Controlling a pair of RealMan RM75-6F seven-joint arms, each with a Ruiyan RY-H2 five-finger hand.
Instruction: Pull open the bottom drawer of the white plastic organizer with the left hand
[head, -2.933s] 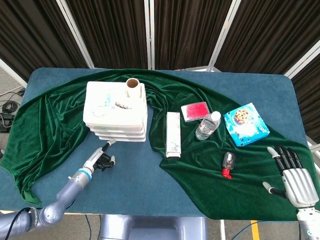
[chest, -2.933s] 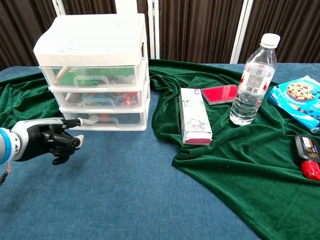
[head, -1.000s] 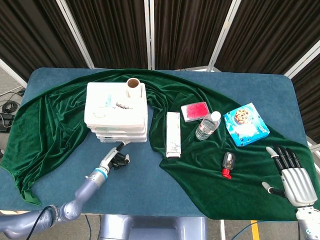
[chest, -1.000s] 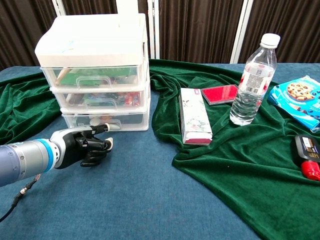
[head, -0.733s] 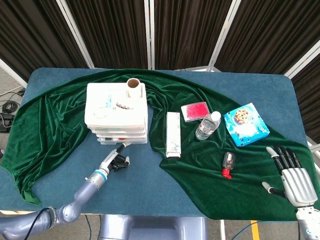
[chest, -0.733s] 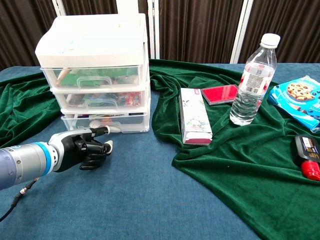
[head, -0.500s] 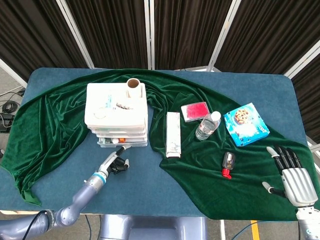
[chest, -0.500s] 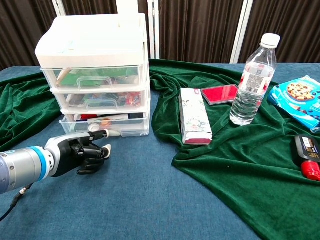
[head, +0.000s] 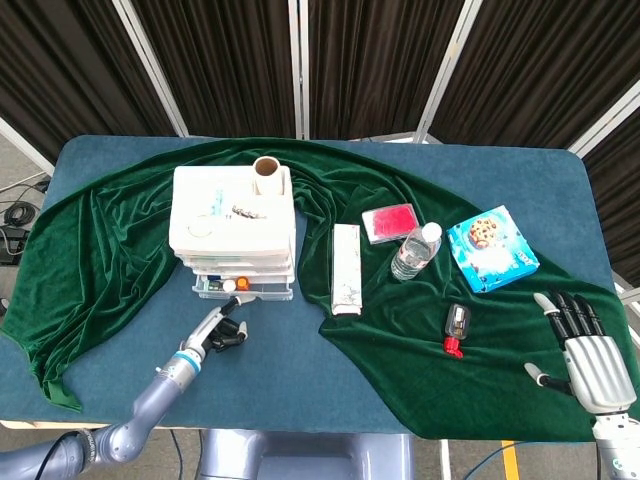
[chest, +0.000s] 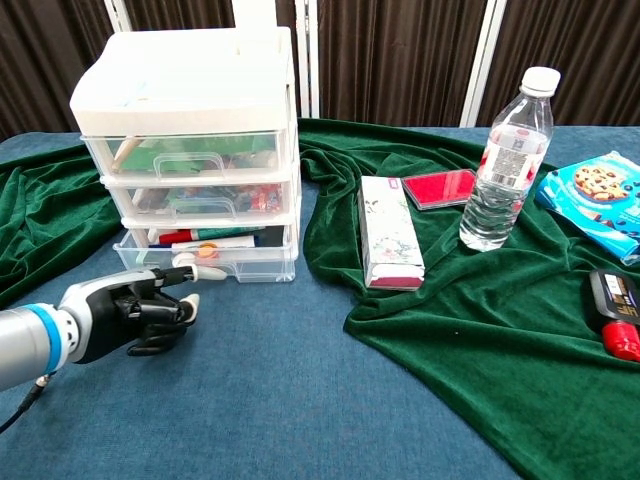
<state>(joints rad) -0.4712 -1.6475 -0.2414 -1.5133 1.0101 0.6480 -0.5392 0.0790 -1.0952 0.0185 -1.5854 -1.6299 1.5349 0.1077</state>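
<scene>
Bottom drawer (chest: 205, 262) sticks partly out of the organizer (chest: 185, 140). Left hand (chest: 135, 305) hooks its handle, other fingers curled; more pull left.

I get bright, even light from overhead, with only soft shadows. Both views are sharp; faint glare sits on the water bottle (chest: 505, 150) at two o'clock.
</scene>
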